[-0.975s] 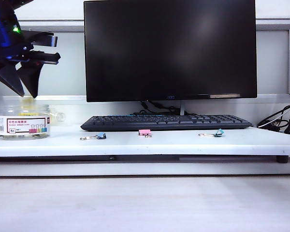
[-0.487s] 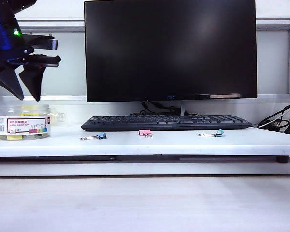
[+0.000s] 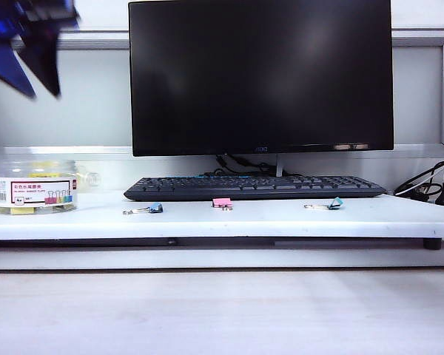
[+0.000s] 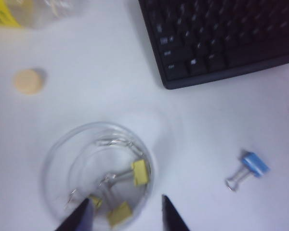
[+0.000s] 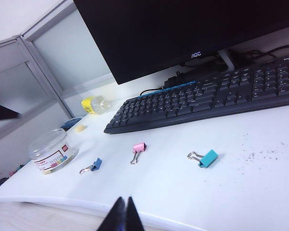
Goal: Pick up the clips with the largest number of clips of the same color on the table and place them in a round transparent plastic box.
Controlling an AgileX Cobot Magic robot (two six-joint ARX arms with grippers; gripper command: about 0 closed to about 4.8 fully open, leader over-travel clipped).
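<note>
Hanging above the round transparent plastic box (image 4: pixel 97 175), the left claw (image 4: pixel 125 214) has its two dark fingers spread with nothing between them; in the exterior view it sits blurred at about ten o'clock of the frame (image 3: pixel 31 70), straight above the box (image 3: pixel 34 186). The clips (image 4: pixel 130 185) lie inside the box: small yellow bodies with thin silver wire handles, jumbled at different angles on the clear floor. No yellow clip shows on the white surface (image 3: pixel 281 216), so by my reading the sorting is done or nearly so. What is left out there is a blue clip (image 4: pixel 248 168) at about three o'clock of the box, a pink clip (image 3: pixel 222 203) in front of the black keyboard (image 3: pixel 251 186), and a teal clip (image 3: pixel 331 204) further toward three o'clock. The box is squat, smooth and see-through, with a white label. The right claw (image 5: pixel 122 214) is pressed together, raised at the near edge of the surface, well apart from the box
</note>
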